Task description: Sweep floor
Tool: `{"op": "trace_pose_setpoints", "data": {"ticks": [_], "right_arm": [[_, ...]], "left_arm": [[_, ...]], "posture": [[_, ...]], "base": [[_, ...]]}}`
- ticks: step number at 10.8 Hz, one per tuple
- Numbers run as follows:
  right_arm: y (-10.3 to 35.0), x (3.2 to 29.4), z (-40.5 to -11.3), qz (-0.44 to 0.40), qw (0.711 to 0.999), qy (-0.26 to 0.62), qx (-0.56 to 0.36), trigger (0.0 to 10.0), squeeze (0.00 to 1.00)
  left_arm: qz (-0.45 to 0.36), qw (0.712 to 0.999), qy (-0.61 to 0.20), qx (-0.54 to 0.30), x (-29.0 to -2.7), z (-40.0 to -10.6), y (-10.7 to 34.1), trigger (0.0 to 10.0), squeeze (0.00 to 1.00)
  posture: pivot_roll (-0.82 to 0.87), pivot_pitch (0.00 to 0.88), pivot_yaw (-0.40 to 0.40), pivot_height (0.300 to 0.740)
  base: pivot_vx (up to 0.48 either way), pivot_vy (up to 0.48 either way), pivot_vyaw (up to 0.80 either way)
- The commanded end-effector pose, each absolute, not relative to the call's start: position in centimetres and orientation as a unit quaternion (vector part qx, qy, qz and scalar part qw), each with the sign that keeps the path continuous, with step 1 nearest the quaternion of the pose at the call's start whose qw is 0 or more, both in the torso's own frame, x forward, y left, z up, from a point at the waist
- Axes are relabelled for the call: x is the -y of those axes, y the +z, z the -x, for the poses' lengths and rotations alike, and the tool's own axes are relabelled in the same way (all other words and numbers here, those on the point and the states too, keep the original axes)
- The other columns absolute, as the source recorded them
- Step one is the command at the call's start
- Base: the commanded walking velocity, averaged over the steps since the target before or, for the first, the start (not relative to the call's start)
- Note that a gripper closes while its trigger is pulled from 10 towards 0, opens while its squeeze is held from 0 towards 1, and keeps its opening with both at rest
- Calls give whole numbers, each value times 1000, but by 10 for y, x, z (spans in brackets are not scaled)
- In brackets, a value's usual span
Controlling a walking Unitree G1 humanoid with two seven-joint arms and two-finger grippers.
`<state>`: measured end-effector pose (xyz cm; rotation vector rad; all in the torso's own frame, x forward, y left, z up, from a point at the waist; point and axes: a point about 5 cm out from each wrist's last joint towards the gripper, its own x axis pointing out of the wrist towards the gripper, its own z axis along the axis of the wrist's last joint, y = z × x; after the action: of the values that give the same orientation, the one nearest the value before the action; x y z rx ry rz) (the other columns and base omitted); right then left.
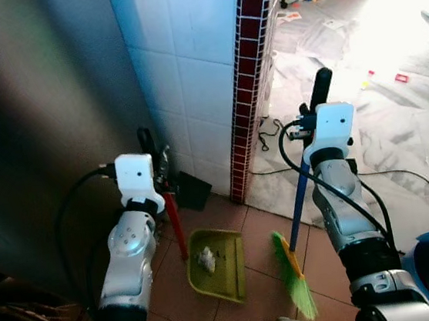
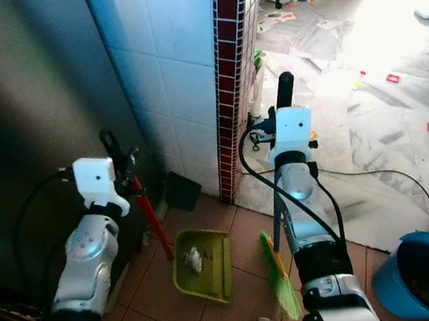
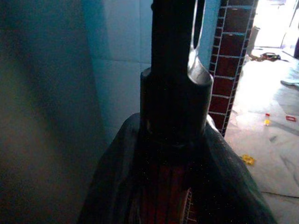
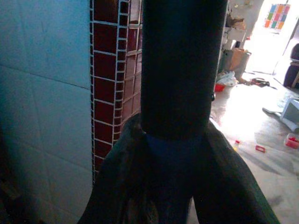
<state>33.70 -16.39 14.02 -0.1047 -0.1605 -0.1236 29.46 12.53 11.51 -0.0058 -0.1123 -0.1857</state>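
Daylight glare washes out the far floor [image 1: 385, 25]; nearer corner shadowed, wrist views dim.

The dustpan [image 1: 220, 264] is olive green with a red handle [image 1: 175, 225], and the broom [image 1: 293, 275] has bright green bristles on a blue stick. White wall tiles [image 1: 189, 70] meet a dark red mosaic strip [image 1: 249, 87]; terracotta floor tiles [image 1: 254, 303] meet pale marble [image 1: 396, 124], beside a blue bucket [image 2: 421, 276].

Olive-green plastic dustpan [image 1: 220, 265] lay on terracotta tile floor [image 1: 250, 234], crumpled whitish debris clump [image 1: 206, 260] in it. Green-bristled blue-handled broom [image 1: 295, 269] stood just right of it. White tiled wall [image 1: 189, 70] behind; blue plastic bucket [image 2: 421, 276] far right.
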Motion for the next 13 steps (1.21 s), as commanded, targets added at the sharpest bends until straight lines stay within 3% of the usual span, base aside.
{"op": "trace_pose_setpoints", "data": {"ticks": [1, 11, 13], "right_arm": [[148, 165, -340, 56, 992, -63, 94, 10000, 0], [152, 178, -343, 96, 988, -60, 107, 10000, 0], [153, 175, -344, 88, 989, -57, 106, 10000, 0]], "left_arm": [[4, 992, -104, 76, -125, -292, 128, 10000, 0], [-14, 991, -124, 48, -132, -274, 126, 10000, 0], [-9, 991, -123, 47, -131, -275, 127, 10000, 0]], "posture": [[-16, 13, 17, 740], [-5, 11, 14, 740], [-6, 14, 11, 740]], "base": [[0, 0, 0], [0, 0, 0], [0, 0, -800]]}}
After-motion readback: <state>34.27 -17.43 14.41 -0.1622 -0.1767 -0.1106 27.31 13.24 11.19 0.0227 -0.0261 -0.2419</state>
